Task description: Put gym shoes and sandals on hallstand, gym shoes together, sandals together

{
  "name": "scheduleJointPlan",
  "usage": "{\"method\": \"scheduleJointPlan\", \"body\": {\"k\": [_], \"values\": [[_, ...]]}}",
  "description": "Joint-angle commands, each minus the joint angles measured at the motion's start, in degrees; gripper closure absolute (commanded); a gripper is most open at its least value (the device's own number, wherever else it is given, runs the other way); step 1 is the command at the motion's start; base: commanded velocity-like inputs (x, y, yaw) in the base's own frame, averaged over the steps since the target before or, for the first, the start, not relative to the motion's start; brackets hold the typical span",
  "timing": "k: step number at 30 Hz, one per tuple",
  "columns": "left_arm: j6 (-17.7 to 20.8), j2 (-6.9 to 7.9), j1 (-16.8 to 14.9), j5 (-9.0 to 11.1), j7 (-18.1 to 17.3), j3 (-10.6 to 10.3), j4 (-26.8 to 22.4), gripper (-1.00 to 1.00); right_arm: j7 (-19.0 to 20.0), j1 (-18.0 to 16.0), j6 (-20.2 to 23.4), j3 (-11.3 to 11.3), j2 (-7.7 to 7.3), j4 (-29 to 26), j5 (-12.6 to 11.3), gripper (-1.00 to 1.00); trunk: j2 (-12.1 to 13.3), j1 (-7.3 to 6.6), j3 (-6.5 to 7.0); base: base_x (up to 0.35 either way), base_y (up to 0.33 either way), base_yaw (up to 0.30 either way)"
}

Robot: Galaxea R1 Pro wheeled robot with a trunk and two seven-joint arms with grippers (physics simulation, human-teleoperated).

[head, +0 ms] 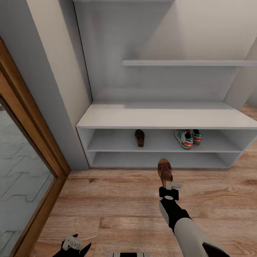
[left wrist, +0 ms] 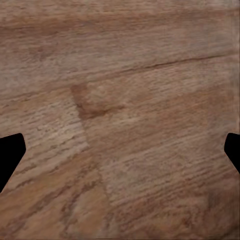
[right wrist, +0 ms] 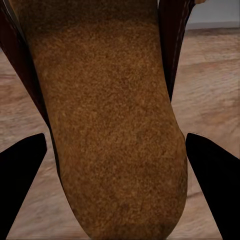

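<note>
Up close, a flat brown sandal (right wrist: 107, 125) is showing a grainy, suede-like tan insole with a rounded end and dark glossy edges. The right gripper (head: 167, 185) is holding it by the heel, jaws closed on either side, and it is hanging over the corridor floor (head: 117, 203), just in front of the hallstand (head: 167, 119), pointing toward it.

That stand is looking smooth, matte and white: a broad bench top, two low open shelves, a tall back panel with a floating shelf. On the upper low shelf, the other sandal (head: 140, 137) is sitting near the middle, and the two gym shoes (head: 188, 138), white with green stripes, are resting side by side toward the right end.

Wood-grain planks are running light brown underneath. The left gripper (head: 73, 244) is hovering low over bare boards, jaws spread apart and empty. A wood-framed glass panel (head: 25, 171) is standing to the left.
</note>
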Motion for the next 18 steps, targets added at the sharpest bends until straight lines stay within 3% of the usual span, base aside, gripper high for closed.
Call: {"method": "scheduleJointPlan", "body": {"k": [1, 8, 18], "values": [[-0.3, 0.02, 0.0, -0.6, -0.9, 0.5, 0.0, -1.0, 0.0, 0.0, 0.0, -0.3, 0.06, 0.0, 0.5, 1.0, 0.0, -0.01, -0.09, 0.0, 0.0, 0.123], [-0.2, 0.39, -0.1, -0.4, -3.1, 0.5, 0.0, -1.0, 0.0, 0.0, -0.1, -0.3, 0.06, 0.2, 0.5, 1.0, 0.0, -0.01, -0.48, 0.0, 0.0, 0.161], [0.1, 0.29, 0.0, -0.5, -3.4, 0.4, 0.0, -1.0, 0.0, 0.0, -1.0, -0.3, 0.06, 0.9, 0.5, 1.0, 0.0, -0.01, -1.09, 0.0, 0.0, 0.183]]}}
